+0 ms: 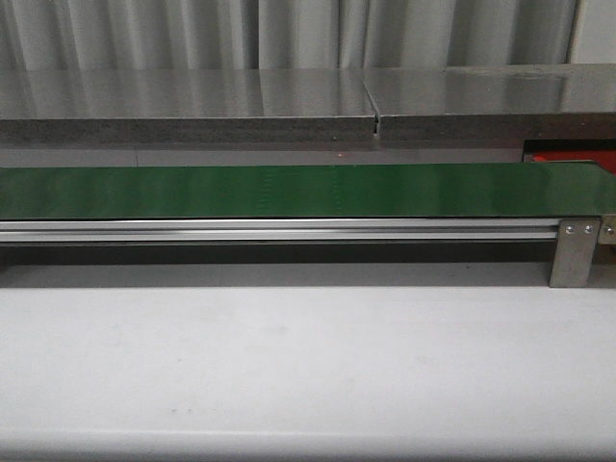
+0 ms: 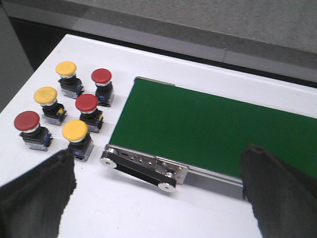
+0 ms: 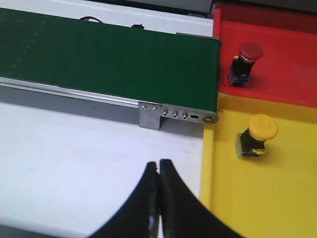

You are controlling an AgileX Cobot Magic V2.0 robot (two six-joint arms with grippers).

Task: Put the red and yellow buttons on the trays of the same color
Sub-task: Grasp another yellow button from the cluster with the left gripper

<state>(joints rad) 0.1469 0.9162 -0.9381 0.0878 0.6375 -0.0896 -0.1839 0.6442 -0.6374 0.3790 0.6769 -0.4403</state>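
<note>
**Six buttons queued at left end of belt, two already sorted at right**

Left side first: six mushroom-head push buttons stand upright on the white desk [image 2: 148, 208], just beside the end of the green conveyor belt [image 2: 208, 129]. Three have yellow caps [image 2: 66, 68] [image 2: 45, 95] [image 2: 75, 130], three have red caps [image 2: 101, 76] [image 2: 87, 102] [image 2: 26, 120], all on dark, blocky switch bodies. They sit close together, w/ narrow gaps. The left end effector [image 2: 158, 198] hangs above the desk near them, released, fingers spread wide, holding nothing.

Handling, as a judgement: rigid plastic, light, top-heavy. The domed caps look smooth and likely slippery; the squarer body below, or the neck under the cap, probably gives flatter faces to pinch. Tight spacing means an outer button, e.g. the nearest yellow, is prob. easiest to reach w/o toppling neighbours.

Middle: the belt in the front view carries nothing.

Right side: the right end effector [image 3: 159, 198] hovers over the desk, clenched, fingers together, nothing between them. Past the belt end a red plastic tray [image 3: 287, 74] holds one red button [image 3: 245, 62]; the adjoining yellow plastic tray [image 3: 267, 198] holds one yellow button [image 3: 257, 136]. Both look tilted.
</note>
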